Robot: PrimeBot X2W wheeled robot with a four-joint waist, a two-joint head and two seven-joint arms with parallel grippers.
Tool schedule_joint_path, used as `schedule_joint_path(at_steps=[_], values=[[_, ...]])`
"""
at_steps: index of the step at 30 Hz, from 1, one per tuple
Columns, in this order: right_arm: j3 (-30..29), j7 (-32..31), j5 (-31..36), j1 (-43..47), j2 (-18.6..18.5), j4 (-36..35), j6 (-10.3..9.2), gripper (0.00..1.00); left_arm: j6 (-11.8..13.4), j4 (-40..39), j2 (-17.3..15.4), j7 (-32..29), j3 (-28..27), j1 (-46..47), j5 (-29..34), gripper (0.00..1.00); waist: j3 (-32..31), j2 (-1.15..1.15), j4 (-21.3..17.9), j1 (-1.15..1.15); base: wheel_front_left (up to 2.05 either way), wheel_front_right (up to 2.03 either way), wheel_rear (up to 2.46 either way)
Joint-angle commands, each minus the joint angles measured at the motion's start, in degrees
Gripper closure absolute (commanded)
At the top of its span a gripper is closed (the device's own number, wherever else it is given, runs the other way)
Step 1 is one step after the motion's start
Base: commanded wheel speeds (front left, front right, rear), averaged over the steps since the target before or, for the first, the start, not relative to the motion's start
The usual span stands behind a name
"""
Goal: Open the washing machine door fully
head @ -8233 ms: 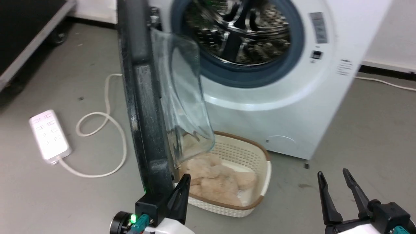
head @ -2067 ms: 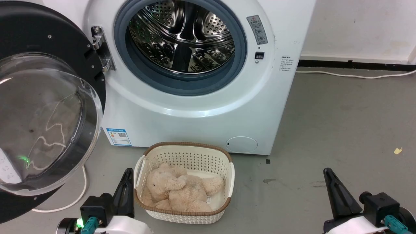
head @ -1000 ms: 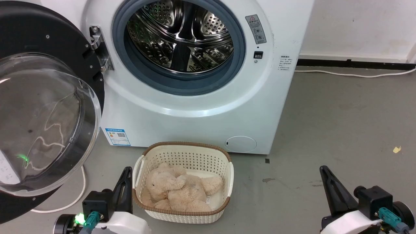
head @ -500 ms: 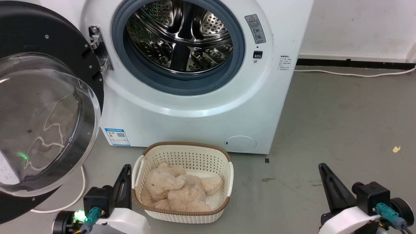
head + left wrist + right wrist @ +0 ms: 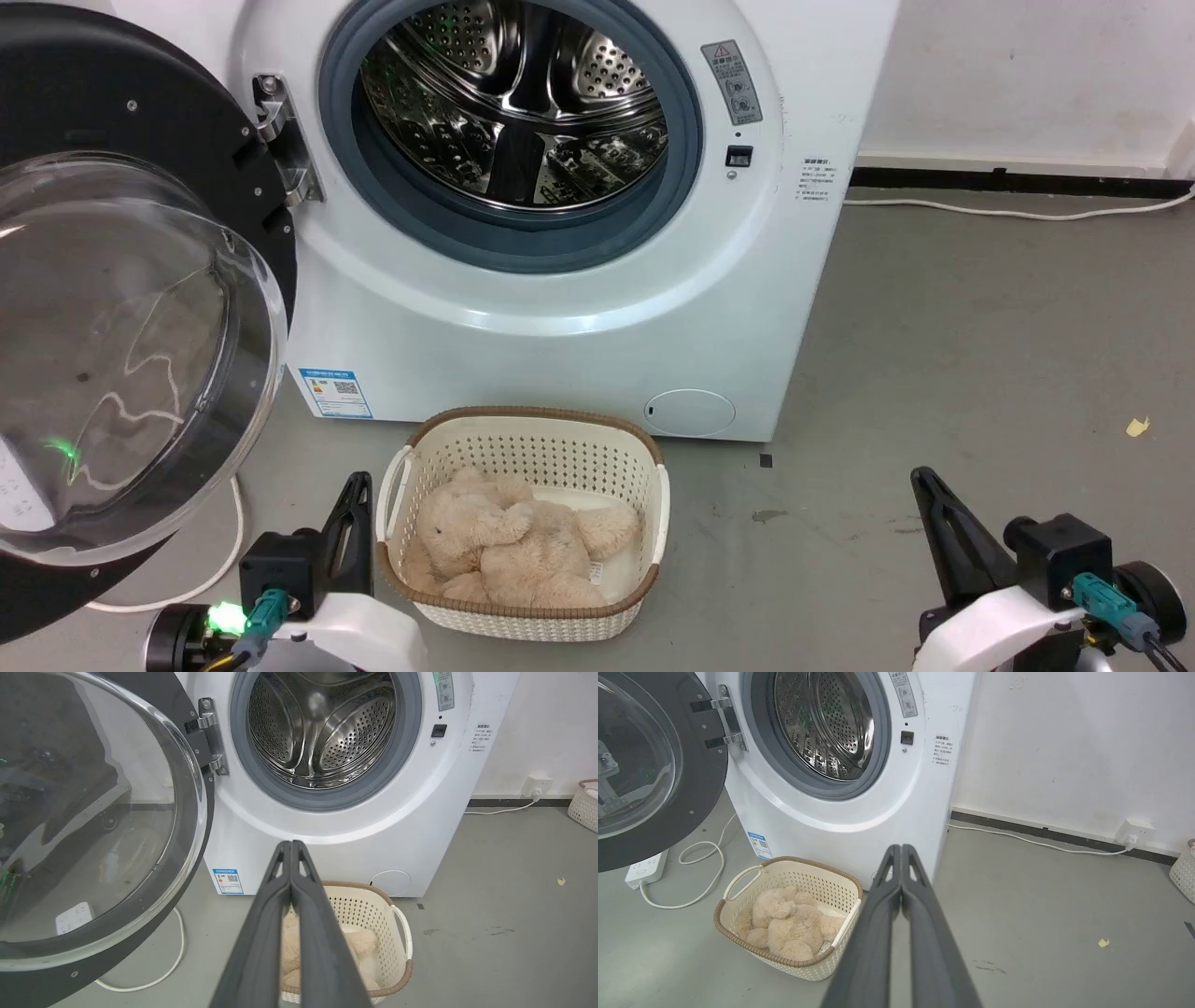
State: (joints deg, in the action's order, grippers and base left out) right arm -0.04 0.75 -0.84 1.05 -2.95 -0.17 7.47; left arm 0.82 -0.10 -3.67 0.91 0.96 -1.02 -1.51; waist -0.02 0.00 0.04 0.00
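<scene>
Now: washing machine door (image 5: 121,103) is hanging swung wide at L of washing machine (image 5: 560,336), hinge on its R edge, glass bowl bulging toward robot. L gripper (image 5: 355,480), beside basket (image 5: 523,416), and R gripper (image 5: 920,474) are sitting pinched closed, empty.

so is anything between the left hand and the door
Nothing visible. The left hand is low, just right of the open door, with only floor and a cable lying between them. The basket is on the hand's other side.

Laundry room: white washing machine (image 5: 560,355), laundry basket (image 5: 532,455).
</scene>
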Motion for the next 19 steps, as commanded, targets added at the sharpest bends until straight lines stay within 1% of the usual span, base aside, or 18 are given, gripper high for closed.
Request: schedule_joint_path(at_steps=[1,6,19], values=[[0.0,-0.3,0.6,-0.8,0.1,0.1,0.02,1.0,-0.4,0.1,0.4,-0.4,-0.4,0.9,0.7,1.0,0.0,0.0,0.0,0.0,0.0,0.0,0.0],[0.0,-0.8,0.8,-1.1,0.1,0.2,0.02,1.0,-0.8,0.1,0.8,-0.9,-1.0,1.0,1.5,1.0,0.0,0.0,0.0,0.0,0.0,0.0,0.0],[0.0,-0.8,0.8,-1.1,0.1,0.2,0.02,1.0,-0.8,0.1,0.8,-0.9,-1.0,1.0,1.5,1.0,0.0,0.0,0.0,0.0,0.0,0.0,0.0]])
